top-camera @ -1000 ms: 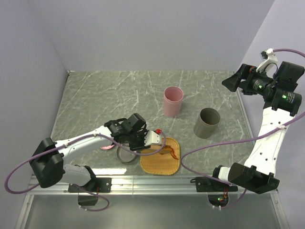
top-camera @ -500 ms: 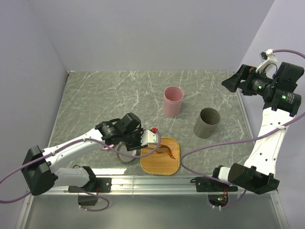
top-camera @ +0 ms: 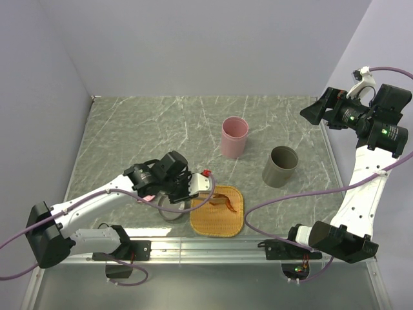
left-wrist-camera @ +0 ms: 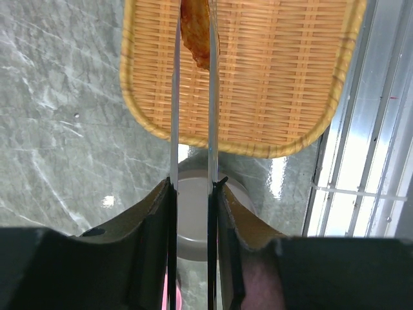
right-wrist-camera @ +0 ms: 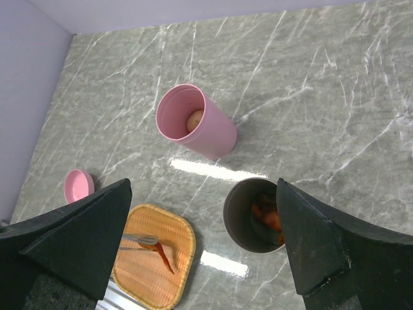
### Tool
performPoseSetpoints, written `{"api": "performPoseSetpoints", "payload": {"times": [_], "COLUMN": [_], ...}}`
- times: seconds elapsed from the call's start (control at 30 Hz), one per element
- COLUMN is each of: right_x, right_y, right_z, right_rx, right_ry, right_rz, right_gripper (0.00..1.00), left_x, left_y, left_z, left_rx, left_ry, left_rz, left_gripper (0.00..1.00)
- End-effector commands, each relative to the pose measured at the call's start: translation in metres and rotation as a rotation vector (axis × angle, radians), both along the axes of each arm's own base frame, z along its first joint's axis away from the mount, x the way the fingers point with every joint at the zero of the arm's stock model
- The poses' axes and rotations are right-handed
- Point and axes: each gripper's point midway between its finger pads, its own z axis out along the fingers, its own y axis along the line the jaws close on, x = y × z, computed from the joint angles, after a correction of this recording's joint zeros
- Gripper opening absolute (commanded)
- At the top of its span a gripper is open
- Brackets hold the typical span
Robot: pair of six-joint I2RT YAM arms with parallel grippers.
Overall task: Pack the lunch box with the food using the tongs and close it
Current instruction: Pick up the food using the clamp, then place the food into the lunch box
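Left pincer (top-camera: 199, 188), seen from above, is clenched on the tongs (top-camera: 209, 196), whose long axis runs from it to the right and slightly toward the near edge, tips over the woven tray (top-camera: 216, 226). A brown-orange piece (top-camera: 227, 204) lies curved at those tips. The arm hides part of the grey dish (top-camera: 169, 212), and only a sliver of the pink dish (top-camera: 146, 197) shows beside it. The pink cup (top-camera: 233, 137) and grey cup (top-camera: 281, 166) stand upright and apart farther back on the desk (top-camera: 142, 129). The right pincer (top-camera: 312, 113) hangs high at the right with its jaws spread wide, grasping nothing. A small red part on the left wrist is too small to read. In the left wrist view the fingers (left-wrist-camera: 155, 219) press the two thin tong arms, which run straight up the picture, nearly parallel. The brown-orange piece sits between them near the top, its upper end cut off by the frame. The grey dish lies below the tray's rim, half covered by the fingers. In the right wrist view the pink cup tilts in perspective with a pale ball (right-wrist-camera: 194, 119) inside. The grey cup holds orange pieces (right-wrist-camera: 271, 218), partly hidden by a black finger. The tray's near corner is also cut off.
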Motion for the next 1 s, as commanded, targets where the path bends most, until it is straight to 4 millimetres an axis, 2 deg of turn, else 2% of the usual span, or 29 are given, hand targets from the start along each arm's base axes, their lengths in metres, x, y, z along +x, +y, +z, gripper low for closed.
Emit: {"api": "performPoseSetpoints", "payload": {"times": [0.0,0.2,0.37,0.43,0.47,0.5,0.53,0.57,0.6,0.67,0.7,0.77,0.8,0.87,0.9,0.93,0.97], "right_x": [-0.003,-0.003,-0.002,-0.003,-0.002,-0.003,-0.002,-0.002,-0.002,-0.003,-0.003,-0.003,-0.003,-0.005,-0.005,-0.006,-0.006], "right_y": [0.002,0.002,0.002,0.001,0.001,0.001,0.000,0.000,0.000,0.000,-0.002,-0.007,-0.009,-0.012,-0.013,-0.017,-0.017], "right_z": [0.011,0.013,0.013,0.014,0.015,0.015,0.017,0.021,0.023,0.034,0.036,0.046,0.049,0.053,0.056,0.057,0.060], "right_rx": [-0.016,-0.019,-0.019,-0.007,-0.009,-0.009,-0.010,-0.012,-0.004,-0.013,-0.015,-0.029,-0.033,-0.020,-0.014,-0.010,-0.001], "right_ry": [-0.052,-0.056,-0.059,-0.054,-0.058,-0.059,-0.064,-0.074,-0.076,-0.100,-0.104,-0.124,-0.139,-0.149,-0.160,-0.163,-0.168], "right_rz": [0.005,0.005,0.005,-0.013,-0.014,-0.016,-0.023,-0.023,-0.027,-0.035,-0.044,-0.073,-0.082,-0.104,-0.111,-0.128,-0.122], "right_gripper": [1.00,1.00,1.00,1.00,1.00,1.00,1.00,1.00,1.00,1.00,1.00,1.00,1.00,1.00,1.00,1.00,1.00], "left_x": [0.007,0.012,0.019,0.025,0.028,0.032,0.034,0.040,0.043,0.052,0.057,0.066,0.070,0.079,0.086,0.092,0.096], "left_y": [-0.010,-0.020,-0.037,-0.047,-0.053,-0.060,-0.066,-0.075,-0.082,-0.098,-0.106,-0.123,-0.130,-0.144,-0.152,-0.160,-0.165], "left_z": [0.036,0.064,0.093,0.112,0.113,0.128,0.134,0.134,0.147,0.148,0.159,0.160,0.170,0.166,0.175,0.168,0.174], "left_rx": [-0.092,-0.169,-0.232,-0.282,-0.289,-0.324,-0.345,-0.352,-0.383,-0.402,-0.430,-0.462,-0.490,-0.501,-0.533,-0.531,-0.550], "left_ry": [-0.038,-0.030,-0.025,-0.034,-0.019,-0.031,-0.025,-0.008,-0.004,0.013,0.002,0.026,0.021,0.050,0.034,0.058,0.050], "left_rz": [0.013,0.028,0.035,0.035,0.045,0.046,0.047,0.053,0.054,0.055,0.049,0.054,0.053,0.069,0.074,0.085,0.084], "left_gripper": [0.00,0.00,0.00,0.00,0.00,0.00,0.00,0.00,0.00,0.00,0.00,0.00,0.00,0.00,0.00,0.00,0.00]}}
